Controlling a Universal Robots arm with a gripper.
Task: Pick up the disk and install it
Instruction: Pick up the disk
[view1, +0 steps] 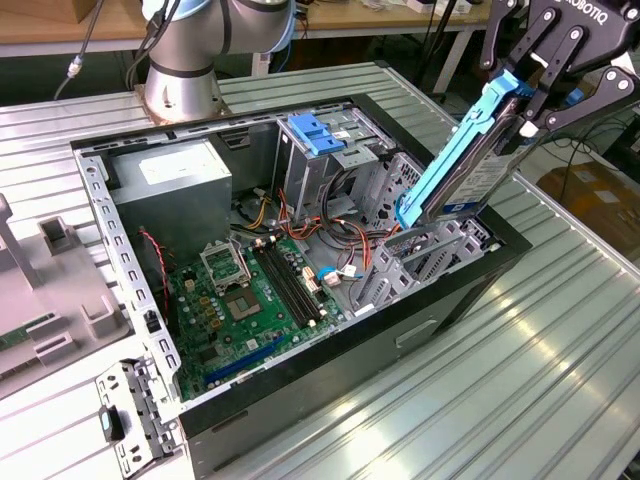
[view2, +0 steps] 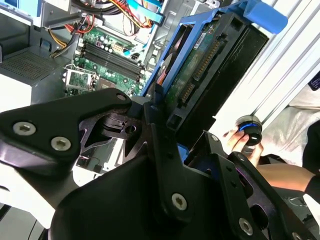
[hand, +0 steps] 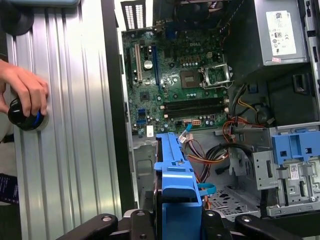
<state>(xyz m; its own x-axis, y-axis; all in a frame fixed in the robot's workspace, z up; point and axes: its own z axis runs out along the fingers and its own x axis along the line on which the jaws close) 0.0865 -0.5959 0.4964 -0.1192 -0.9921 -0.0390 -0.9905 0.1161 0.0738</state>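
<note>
Though the pick-up looks done, the install does not: the disk (view1: 462, 165) is in the air, not in a bay, so lining up and seating are what is left.

Nearest, along the lower edge of the exterior view, runs the ribbed metal tabletop (view1: 480, 400). On it lies the open case (view1: 330, 350), its side panel off. Inside, at lower centre, sits the board (view1: 250, 295). To its right, near mid-frame, stands the metal cage (view1: 425, 255), and no blue carrier is seated in the part of it that shows.

Above that cage, in the upper right of the frame, the disk slants steeply. Its lower end hangs over the cage and its upper end is pinched between the black fingers (view1: 598, 92), which press on the blue carrier from either side. Whether the lower end touches the cage I cannot tell.

In the second wrist view the disk (view2: 210, 55) runs away from the fingers toward the case interior, its connector edge showing. In the first wrist view it (hand: 175, 170) points at the cage area.

Farther back, at upper centre of the exterior view, a fixed blue bracket (view1: 318, 135) tops more metalwork, with the grey power supply (view1: 170, 185) at upper left.

Outside the case, a person's hand (hand: 25, 90) rests on a round black-and-blue knob (hand: 22, 117) by the tabletop.
</note>
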